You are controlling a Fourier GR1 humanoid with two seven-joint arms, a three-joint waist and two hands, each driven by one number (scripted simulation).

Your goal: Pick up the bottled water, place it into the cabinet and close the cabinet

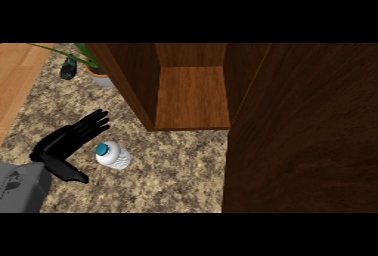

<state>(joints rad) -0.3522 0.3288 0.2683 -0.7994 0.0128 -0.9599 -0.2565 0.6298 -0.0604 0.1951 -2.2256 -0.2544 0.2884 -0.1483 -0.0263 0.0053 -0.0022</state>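
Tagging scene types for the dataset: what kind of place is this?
Probably a kitchen counter: a speckled granite-like countertop, an open dark wooden cabinet standing on it, a small clear water bottle with a teal cap beside the robot's left hand, and a potted plant behind.

I am counting one bottled water [113, 155] standing on the speckled tabletop [162, 170], white with a single teal cap [102, 149]. One black hand [68, 140] is showing at the left, the robot's left, on one grey forearm [22, 187]; I am seeing no more than that one. One wooden cabinet [192, 85] is standing open, showing one shelf board [193, 97] inside, and one cabinet door [303, 130] is filling the right side. One potted plant [98, 75] is sitting in the far corner, in one pale pot. One small dark object [69, 69] is lying beside it; what it is I cannot tell. One strip of light wood [18, 75] is running along the left
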